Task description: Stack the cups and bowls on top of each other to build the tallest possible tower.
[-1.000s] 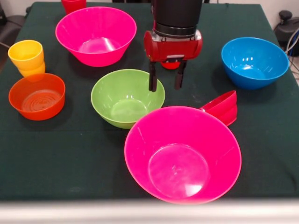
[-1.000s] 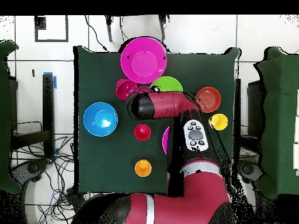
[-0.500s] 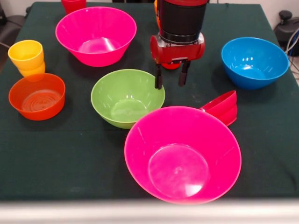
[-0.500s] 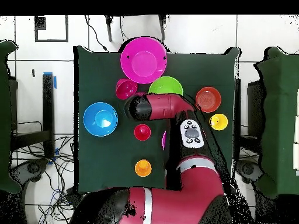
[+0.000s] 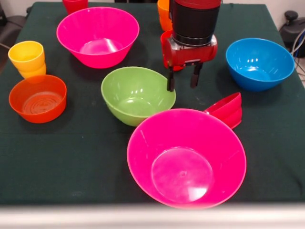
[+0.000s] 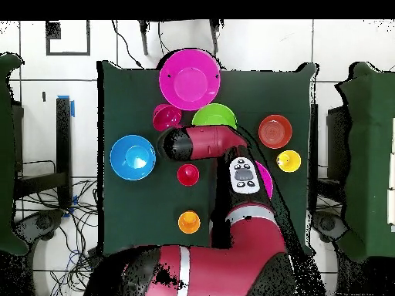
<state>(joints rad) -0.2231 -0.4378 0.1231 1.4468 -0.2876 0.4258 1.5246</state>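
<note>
I've got the gripper (image 5: 182, 81) with its fingers spread and nothing pinched between them — one finger (image 5: 170, 80) sits right at the rim of the lime-green bowl (image 5: 136, 94), which is tipped up on the opposite side. That bowl lies mid-table between the far pink bowl (image 5: 97, 35) and the near pink bowl (image 5: 186, 156), just beside the near one. The blue bowl (image 5: 259, 62), orange bowl (image 5: 37, 98), tilted small red bowl (image 5: 228, 109) and yellow cup (image 5: 27, 57) sit apart — no tower anywhere.

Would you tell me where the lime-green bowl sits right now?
In the front view the lime-green bowl sits mid-table, tilted, just behind the near hot-pink bowl and right of the orange bowl. The open gripper has one finger at its right rim.
</note>
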